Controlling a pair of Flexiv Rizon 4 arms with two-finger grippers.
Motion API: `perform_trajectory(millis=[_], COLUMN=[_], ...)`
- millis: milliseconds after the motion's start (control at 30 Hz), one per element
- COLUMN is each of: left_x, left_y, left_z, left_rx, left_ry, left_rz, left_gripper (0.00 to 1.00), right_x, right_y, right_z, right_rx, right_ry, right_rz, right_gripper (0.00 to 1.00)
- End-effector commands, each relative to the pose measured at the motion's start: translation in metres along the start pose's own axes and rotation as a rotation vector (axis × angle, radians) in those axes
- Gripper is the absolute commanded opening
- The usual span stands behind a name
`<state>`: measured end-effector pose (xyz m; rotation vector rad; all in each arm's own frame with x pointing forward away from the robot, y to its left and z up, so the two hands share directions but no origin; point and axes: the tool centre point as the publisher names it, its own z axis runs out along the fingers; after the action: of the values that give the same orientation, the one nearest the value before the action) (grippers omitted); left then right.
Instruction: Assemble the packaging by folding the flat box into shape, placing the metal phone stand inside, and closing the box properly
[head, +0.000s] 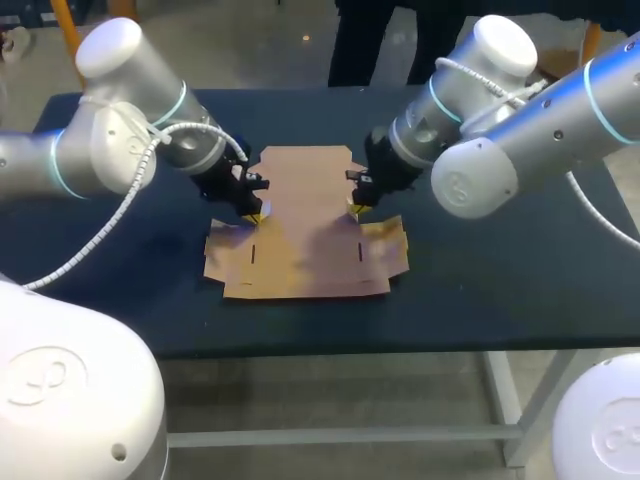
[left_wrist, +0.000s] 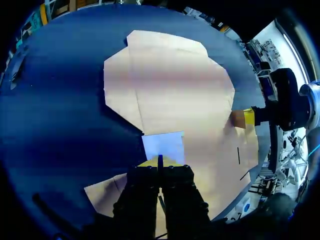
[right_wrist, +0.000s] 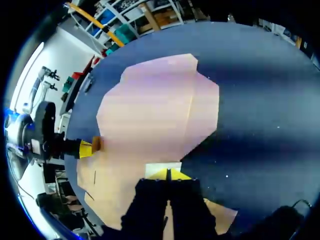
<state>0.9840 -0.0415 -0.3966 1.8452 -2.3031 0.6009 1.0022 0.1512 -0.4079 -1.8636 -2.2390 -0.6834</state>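
Folding is only starting: the box (head: 300, 235) lies flat on the table (head: 480, 280), with the left tool (head: 254, 214) and right tool (head: 356, 208), both pinched narrow, at the box's side flaps (left_wrist: 162, 145), which next need raising upright.

No legible writing shows on the flat box (head: 305, 240) or elsewhere.

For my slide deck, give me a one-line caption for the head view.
Shut, the left gripper and right gripper meet opposite side edges of the flat box on the table.
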Motion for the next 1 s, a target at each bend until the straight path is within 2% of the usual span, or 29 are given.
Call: perform_trajectory(millis=[33, 400, 1000], left_x=[0.004, 0.006, 0.011], left_y=[-0.003, -0.003, -0.008], left_z=[0.003, 0.006, 0.018], left_rx=[-0.008, -0.016, 0.036], left_ry=[-0.010, -0.006, -0.074], left_rz=[0.000, 0.003, -0.001], left_gripper=[0.00, 0.00, 0.00], right_x=[0.003, 0.007, 0.011], right_y=[-0.001, 0.000, -0.002], right_z=[0.003, 0.010, 0.019], right_rx=[-0.009, -0.016, -0.026], right_ry=[-0.016, -0.053, -0.134], right_rz=[0.001, -0.004, -0.007], right_gripper=[0.00, 0.00, 0.00])
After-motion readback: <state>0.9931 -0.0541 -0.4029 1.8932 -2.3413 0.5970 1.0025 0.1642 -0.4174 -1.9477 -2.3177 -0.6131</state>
